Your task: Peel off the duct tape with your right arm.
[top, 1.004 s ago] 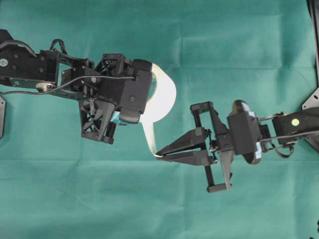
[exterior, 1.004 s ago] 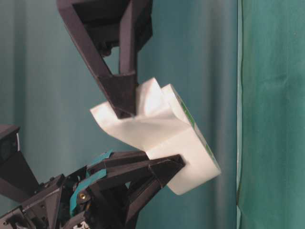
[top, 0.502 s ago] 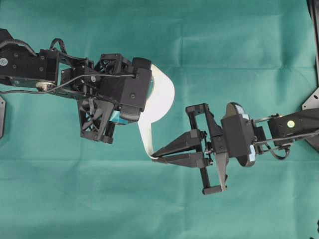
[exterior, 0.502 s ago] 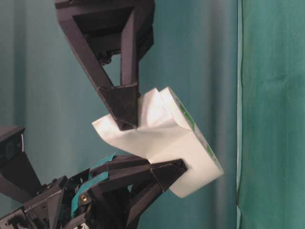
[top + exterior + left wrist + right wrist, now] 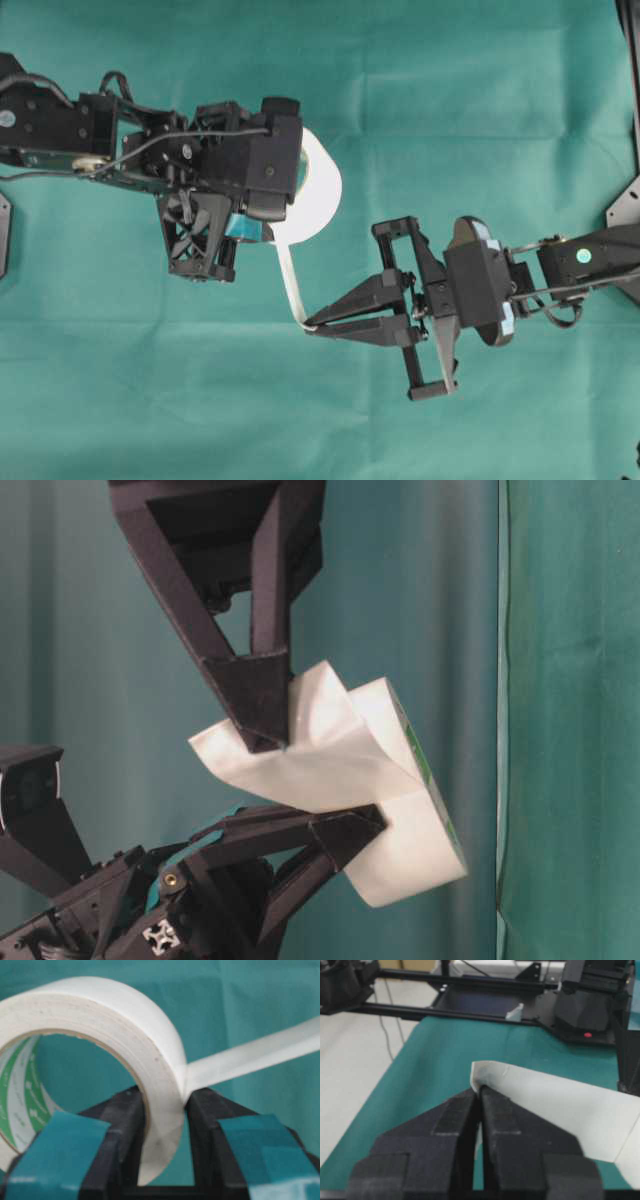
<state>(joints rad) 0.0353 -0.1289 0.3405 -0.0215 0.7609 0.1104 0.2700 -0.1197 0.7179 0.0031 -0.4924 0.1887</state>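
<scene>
My right gripper pinched together on loose white strip. Left gripper clamps white duct tape roll's wall, left of centre; green-printed core clearest in left wrist view.

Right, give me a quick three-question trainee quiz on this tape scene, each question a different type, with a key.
1. True or false: the right end effector is shut on the loose end of the tape roll.
2. Which end effector holds the roll itself? A) left B) right C) neither
3. Fill in: the peeled strip runs from the roll to the ____ end effector.

Key: 1 true. 2 A: in the left wrist view its blue-padded fingers clamp the roll's wall, one inside the core and one outside. 3 right.
</scene>
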